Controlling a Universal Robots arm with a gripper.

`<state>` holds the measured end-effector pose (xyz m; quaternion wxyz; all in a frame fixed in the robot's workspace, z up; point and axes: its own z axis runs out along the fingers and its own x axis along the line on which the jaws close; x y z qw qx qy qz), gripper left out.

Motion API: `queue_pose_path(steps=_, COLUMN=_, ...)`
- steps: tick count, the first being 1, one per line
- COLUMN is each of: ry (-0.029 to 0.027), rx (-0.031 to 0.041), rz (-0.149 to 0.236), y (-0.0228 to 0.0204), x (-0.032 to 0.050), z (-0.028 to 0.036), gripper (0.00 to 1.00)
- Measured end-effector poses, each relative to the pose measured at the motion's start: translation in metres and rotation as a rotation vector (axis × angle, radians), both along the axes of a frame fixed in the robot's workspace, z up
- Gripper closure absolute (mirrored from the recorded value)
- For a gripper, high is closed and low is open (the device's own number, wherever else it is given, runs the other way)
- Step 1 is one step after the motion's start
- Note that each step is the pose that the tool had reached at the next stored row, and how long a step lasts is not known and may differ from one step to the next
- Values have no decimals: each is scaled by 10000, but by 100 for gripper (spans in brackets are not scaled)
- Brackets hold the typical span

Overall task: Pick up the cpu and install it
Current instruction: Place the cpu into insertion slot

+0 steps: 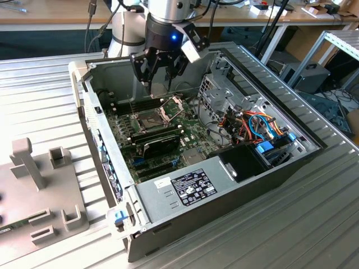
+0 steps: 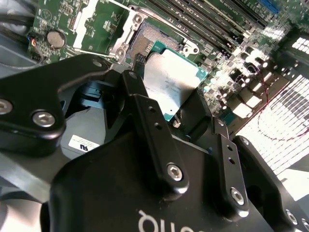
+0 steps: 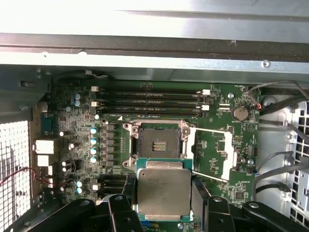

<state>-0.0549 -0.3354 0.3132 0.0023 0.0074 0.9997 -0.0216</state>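
look: cpu (image 3: 163, 191), square, silver-grey lid, green edge
pose: level, lid facing the wrist
place: gripped, near 12 o'clock of the open socket (image 1: 150, 119), exterior view

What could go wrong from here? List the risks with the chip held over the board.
1. The claw grips the cpu by its edges, and it appears offset from the open socket. Lowered misaligned, it might damage the contacts.
2. The hinged plate lies open beside the socket, so the claw could catch it on the way down.
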Motion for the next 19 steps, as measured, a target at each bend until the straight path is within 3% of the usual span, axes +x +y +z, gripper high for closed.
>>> queue_pose_path(steps=12, ry=0, rx=0, rz=-2241, y=0, x=0, z=-25, gripper=45)
queue_pose_path(steps=19, ry=0, rx=2, rz=-2279, y=0, x=0, z=-26, gripper=45)
